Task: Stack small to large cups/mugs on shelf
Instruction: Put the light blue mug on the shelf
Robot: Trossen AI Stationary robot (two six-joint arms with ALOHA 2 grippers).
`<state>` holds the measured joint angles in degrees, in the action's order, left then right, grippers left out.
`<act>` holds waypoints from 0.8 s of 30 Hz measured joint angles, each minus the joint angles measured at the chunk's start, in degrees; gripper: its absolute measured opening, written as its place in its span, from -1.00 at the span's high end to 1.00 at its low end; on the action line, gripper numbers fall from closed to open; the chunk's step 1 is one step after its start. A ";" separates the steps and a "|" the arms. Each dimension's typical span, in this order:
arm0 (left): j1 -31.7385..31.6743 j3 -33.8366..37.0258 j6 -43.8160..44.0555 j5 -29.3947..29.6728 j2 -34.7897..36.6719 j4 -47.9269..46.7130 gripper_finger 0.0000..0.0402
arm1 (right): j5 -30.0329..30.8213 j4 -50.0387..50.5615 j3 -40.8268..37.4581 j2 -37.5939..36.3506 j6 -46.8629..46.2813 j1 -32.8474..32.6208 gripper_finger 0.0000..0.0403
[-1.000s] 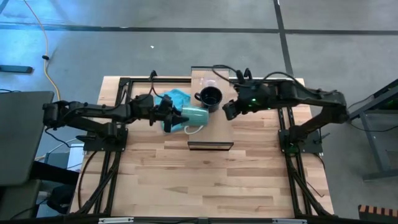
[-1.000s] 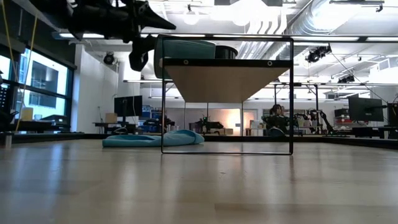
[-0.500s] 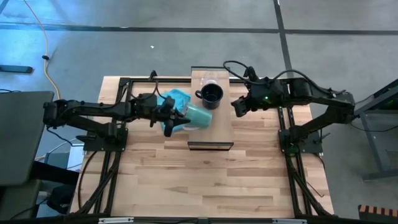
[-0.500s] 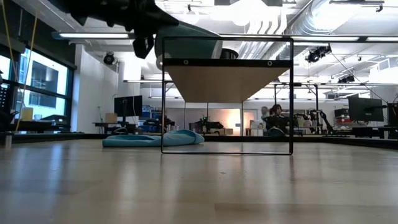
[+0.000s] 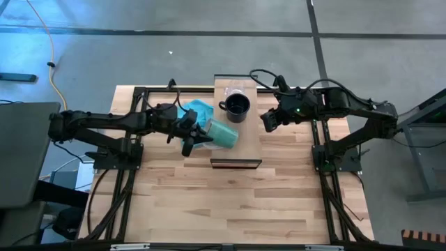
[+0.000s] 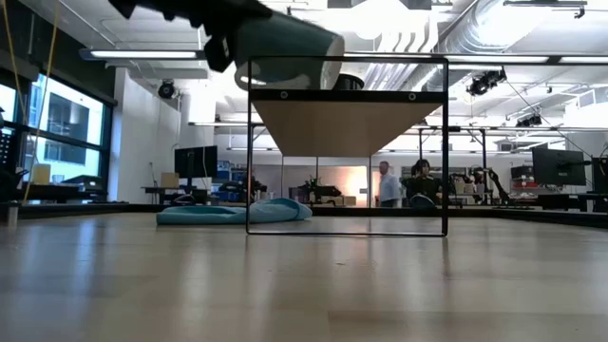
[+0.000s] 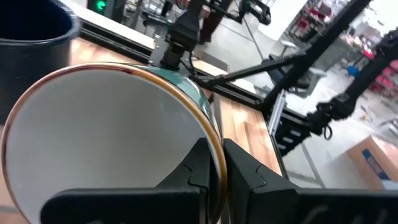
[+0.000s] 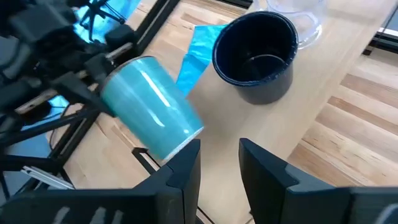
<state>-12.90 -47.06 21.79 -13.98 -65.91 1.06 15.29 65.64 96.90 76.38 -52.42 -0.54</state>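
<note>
While my left gripper (image 5: 189, 134) pinches the teal mug's (image 5: 223, 132) rim, tilted over the shelf (image 5: 245, 143) at frame centre, I should level it before lowering beside the black mug (image 5: 236, 107). My left arm reaches in from frame left; my right gripper (image 5: 267, 120), part open, empty, waits right of the shelf.

Three drinking vessels show: one teal mug (image 5: 223, 132), one black mug (image 5: 236, 107) and one clear glass cup (image 5: 235, 93). There is one shelf (image 5: 244, 143), one teal cloth (image 5: 196, 109) and two robot arms.
</note>
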 joint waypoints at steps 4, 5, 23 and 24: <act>1.70 -3.25 -1.57 1.26 0.00 -5.90 0.96 | -0.02 1.90 0.00 0.00 0.00 0.00 0.50; 2.11 -4.11 -1.91 1.68 0.00 -7.39 0.96 | 0.00 2.26 0.00 0.00 0.00 0.00 0.50; 3.64 -20.65 -9.32 6.18 -5.69 -26.87 0.96 | 3.51 9.59 0.02 0.02 1.51 0.00 0.50; 4.15 -22.27 -10.31 6.37 -7.13 -28.12 0.96 | 3.72 10.16 0.02 0.02 1.51 0.00 0.50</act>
<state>-8.75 -69.33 11.48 -7.60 -73.04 -27.06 19.01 75.80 96.92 76.40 -50.92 -0.54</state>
